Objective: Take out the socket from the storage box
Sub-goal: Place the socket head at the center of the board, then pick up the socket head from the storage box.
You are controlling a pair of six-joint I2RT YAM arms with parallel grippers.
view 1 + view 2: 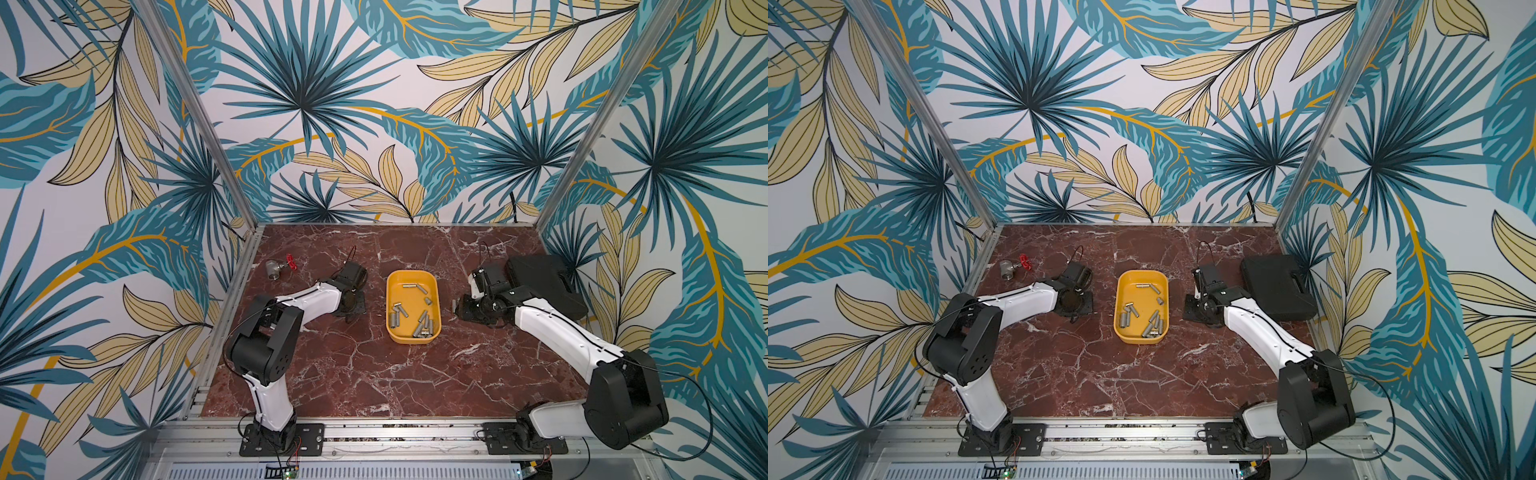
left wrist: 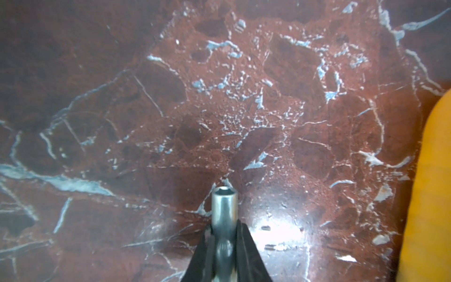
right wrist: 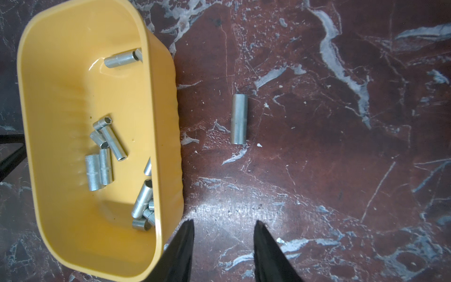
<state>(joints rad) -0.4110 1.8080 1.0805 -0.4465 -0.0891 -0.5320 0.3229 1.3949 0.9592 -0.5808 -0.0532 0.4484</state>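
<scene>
the left gripper (image 2: 224, 225) clamped a hard, light, likely slippery steel socket (image 2: 223, 207) across its barrel over the desk (image 2: 97, 97), beside the yellow storage box (image 3: 36, 73); the right gripper (image 3: 223, 224) hung open, empty.

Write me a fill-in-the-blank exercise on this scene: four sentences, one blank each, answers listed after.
1. The left gripper is shut on a metal ____.
2. The storage box is ____ in colour.
3. The right gripper stands ____, with nothing between its jaws.
4. A loose socket lies on the ____, outside the storage box.

Missing words: socket; yellow; open; table.
</scene>
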